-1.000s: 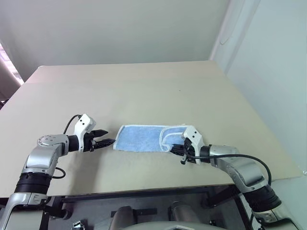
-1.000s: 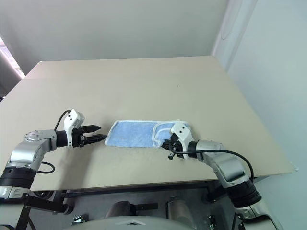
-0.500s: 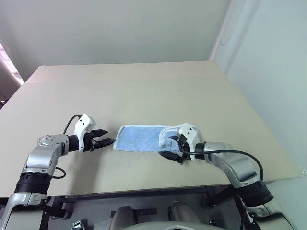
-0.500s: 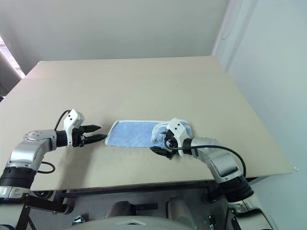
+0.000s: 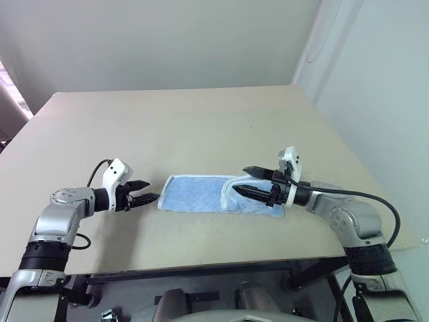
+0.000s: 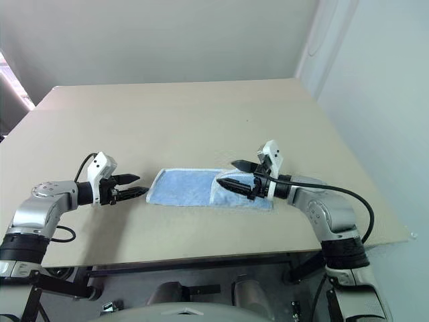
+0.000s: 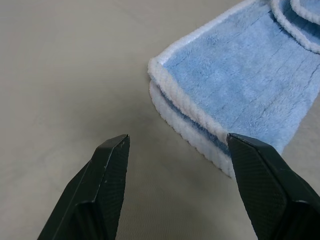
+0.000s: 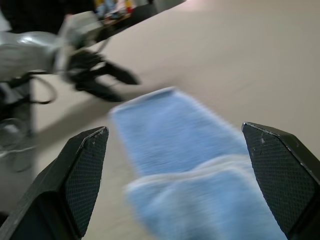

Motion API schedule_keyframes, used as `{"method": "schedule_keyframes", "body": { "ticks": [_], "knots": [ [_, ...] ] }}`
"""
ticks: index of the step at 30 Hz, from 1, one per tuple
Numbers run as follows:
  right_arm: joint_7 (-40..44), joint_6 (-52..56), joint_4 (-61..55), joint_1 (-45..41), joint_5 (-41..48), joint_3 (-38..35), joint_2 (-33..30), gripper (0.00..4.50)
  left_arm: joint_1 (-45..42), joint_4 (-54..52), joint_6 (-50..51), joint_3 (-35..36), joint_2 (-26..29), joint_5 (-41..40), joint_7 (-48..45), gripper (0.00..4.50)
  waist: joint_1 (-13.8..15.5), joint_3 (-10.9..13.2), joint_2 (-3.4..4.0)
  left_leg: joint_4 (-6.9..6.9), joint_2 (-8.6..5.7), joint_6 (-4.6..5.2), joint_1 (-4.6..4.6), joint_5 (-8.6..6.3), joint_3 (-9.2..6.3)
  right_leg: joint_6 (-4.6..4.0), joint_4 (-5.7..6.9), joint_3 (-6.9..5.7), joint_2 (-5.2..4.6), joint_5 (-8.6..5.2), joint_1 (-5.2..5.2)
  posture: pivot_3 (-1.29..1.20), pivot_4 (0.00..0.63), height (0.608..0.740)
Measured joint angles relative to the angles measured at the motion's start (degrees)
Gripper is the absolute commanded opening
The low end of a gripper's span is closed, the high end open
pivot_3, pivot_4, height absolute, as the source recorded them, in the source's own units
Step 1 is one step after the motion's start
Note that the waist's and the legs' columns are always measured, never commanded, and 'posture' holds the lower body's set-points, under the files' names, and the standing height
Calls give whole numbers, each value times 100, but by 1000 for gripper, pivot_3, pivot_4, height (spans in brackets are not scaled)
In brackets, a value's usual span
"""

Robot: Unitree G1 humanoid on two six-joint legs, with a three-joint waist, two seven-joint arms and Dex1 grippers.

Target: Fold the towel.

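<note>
So the towel (image 5: 218, 194) is lying on the table (image 5: 201, 127) near the front edge, between the two arms, folded into a long narrow strip with its white edging showing along the sides. The right end has an extra flap turned back over it, so that end looks a bit lumpy and layered. Biggest change from a second ago: the right gripper (image 5: 249, 181) was pinched shut down low on that right end of the towel, and now it's let go, lifted up off the cloth and swung out toward the right, with its two black fingers spread wide and nothing between them. It hangs just above the folded-over flap and points back across the towel toward the other arm. The flap stays where it was dropped. The left gripper (image 5: 149, 190) hasn't budged at all, it sits just beside the towel's left end with its fingers (image 7: 107, 190) partly apart and empty. In the left wrist view you can see the doubled-up left edge of the towel right in front of those fingers, not touching them.
</note>
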Motion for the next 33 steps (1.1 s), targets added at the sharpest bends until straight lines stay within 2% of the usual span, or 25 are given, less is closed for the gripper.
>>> {"method": "schedule_keyframes", "body": {
  "ticks": [10, 19, 25, 33],
  "knots": [
    [537, -2302, 1914, 20, -1482, 775, 91, 4483, 0, 0, -18, 117, 1, -5, 24, 3271, -10, 0, 1, 3, -1, 0, 4, 0, 0, 2, 5, 1, 2, -1, 5, 0, 0, 740],
    [245, -3691, 3289, -486, -2182, 881, 687, 4483, 78, -101, 7, 174, -7, -84, 98, 3271, -79, -20, -31, 7, 1, -1, 49, 0, -3, -7, 6, 1, 2, 5, 47, 0, 0, 740],
    [464, -3261, 3197, -548, -1855, 675, 727, 4483, 193, -262, 99, 213, -5, -152, 158, 3271, -154, -17, -26, 4, 1, -1, 62, 0, -5, -14, 7, 1, -1, 10, 56, 0, 0, 740],
    [1130, -1434, 1667, -544, -607, 160, 319, 4483, 297, -357, 268, 357, 8, -304, 195, 3271, -140, -12, -18, -4, 0, 0, 9, 0, -9, 2, 8, -2, 2, 2, 7, 0, 0, 740]
  ]
}}
